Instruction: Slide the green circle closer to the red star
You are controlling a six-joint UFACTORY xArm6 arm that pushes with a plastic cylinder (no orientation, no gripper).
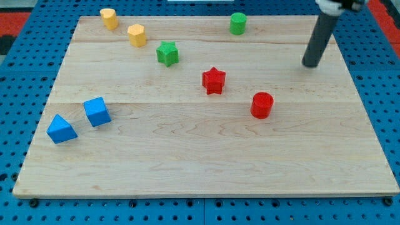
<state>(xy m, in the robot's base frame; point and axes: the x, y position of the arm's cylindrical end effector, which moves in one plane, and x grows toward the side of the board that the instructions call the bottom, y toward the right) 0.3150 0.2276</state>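
Note:
The green circle [237, 23] stands near the view's top edge of the wooden board, right of centre. The red star [214, 80] lies near the board's middle, below and a little left of the green circle. My tip [310, 64] rests on the board at the view's upper right, well to the right of and lower than the green circle, touching no block. The dark rod leans up toward the view's top right.
A green star [167, 53] lies up-left of the red star. A red circle [262, 104] lies down-right of it. Two yellow blocks [109, 18] [137, 35] sit top left. A blue cube [97, 111] and blue triangle [61, 129] sit at left.

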